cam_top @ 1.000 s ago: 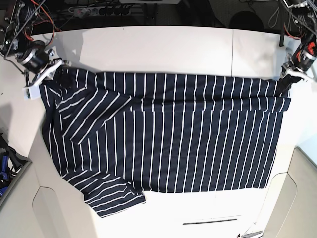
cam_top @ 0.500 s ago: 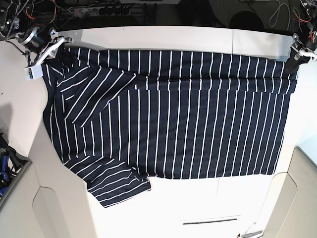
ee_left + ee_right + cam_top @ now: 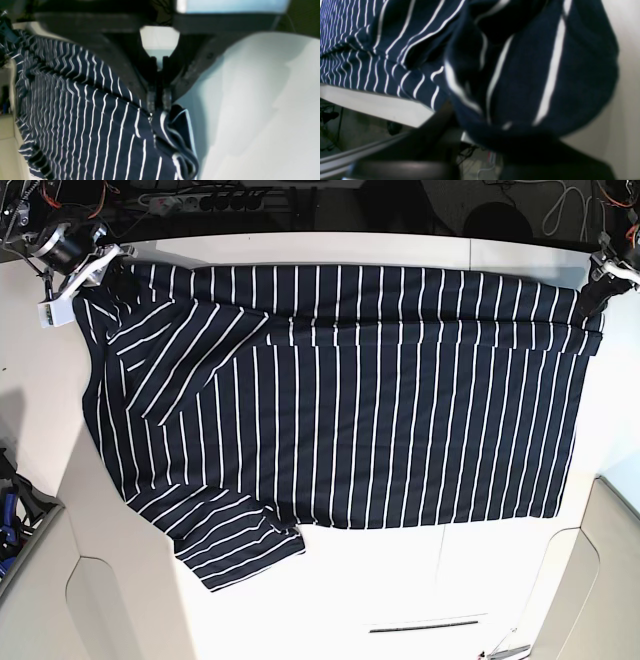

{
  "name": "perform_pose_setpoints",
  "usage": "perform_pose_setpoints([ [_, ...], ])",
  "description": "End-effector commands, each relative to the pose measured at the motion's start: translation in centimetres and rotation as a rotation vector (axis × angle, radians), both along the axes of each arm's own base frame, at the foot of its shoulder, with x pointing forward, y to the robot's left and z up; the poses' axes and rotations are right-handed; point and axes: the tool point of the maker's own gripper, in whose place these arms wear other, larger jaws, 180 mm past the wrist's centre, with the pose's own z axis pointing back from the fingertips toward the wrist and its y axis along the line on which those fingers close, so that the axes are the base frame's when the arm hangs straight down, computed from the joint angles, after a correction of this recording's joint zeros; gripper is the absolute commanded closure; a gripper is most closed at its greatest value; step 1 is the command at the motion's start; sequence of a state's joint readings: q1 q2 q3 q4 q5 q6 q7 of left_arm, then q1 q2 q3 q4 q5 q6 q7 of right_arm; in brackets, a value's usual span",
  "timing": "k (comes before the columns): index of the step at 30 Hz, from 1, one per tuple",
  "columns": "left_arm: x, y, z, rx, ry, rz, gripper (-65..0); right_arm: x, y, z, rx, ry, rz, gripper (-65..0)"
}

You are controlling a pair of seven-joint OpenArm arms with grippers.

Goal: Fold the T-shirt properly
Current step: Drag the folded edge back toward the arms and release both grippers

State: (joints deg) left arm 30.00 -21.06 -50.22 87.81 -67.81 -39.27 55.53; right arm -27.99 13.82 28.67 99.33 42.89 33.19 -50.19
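- T-shirt (image 3: 340, 400) spread flat over most of the bench (image 3: 420, 600), far side edge along 12 o'clock, one sleeve poking out toward 7 o'clock.
- Left end effector (image 3: 600, 280) at 2 o'clock, pressed together on a bunched corner of the cloth; wrist view shows the fabric gathered right under the tips.
- Right end effector (image 3: 80, 275) at 10 o'clock, buried in a wad of cloth in its wrist view; probably pinching the corner, but cannot tell for sure.
- Soft, light, limp cloth by the look of it: likely to sag, wrinkle and drag; best taken by corners or hems.
- Far edge lies close to the bench rim at 12 o'clock, little room there; bare bench toward 6 o'clock for folding.
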Motion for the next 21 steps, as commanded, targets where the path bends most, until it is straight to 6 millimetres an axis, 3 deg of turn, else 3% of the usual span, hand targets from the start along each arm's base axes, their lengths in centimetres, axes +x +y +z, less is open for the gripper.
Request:
perform_pose_setpoints([
  [1,0.5,0.2,1.4,0.028,-0.04,-0.021,0.0,0.3,-0.3,0.8,-0.002,-0.028,0.003,0.0],
  [14,0.0,-1.3,0.6,0.003,-0.036,-0.011,0.0,-0.2,-0.5,0.6,-0.003,-0.014,-0.003,0.0],
  [16,0.0,-1.3,0.6,0.003,-0.036,-0.011,-5.4,-0.2,-0.5,0.6,-0.007,-0.012,-0.002,0.0],
  [17,0.0,-1.3,0.6,0.003,-0.036,-0.011,-10.2,-0.2,-0.5,0.6,-0.006,-0.012,-0.003,-1.5],
  [19,0.0,-1.3,0.6,0.003,-0.036,-0.011,-19.0,-0.2,-0.5,0.6,-0.006,-0.012,-0.003,-17.2],
  [21,0.0,-1.3,0.6,0.003,-0.036,-0.011,-25.9,-0.2,-0.5,0.6,-0.006,-0.013,-0.003,-28.8],
])
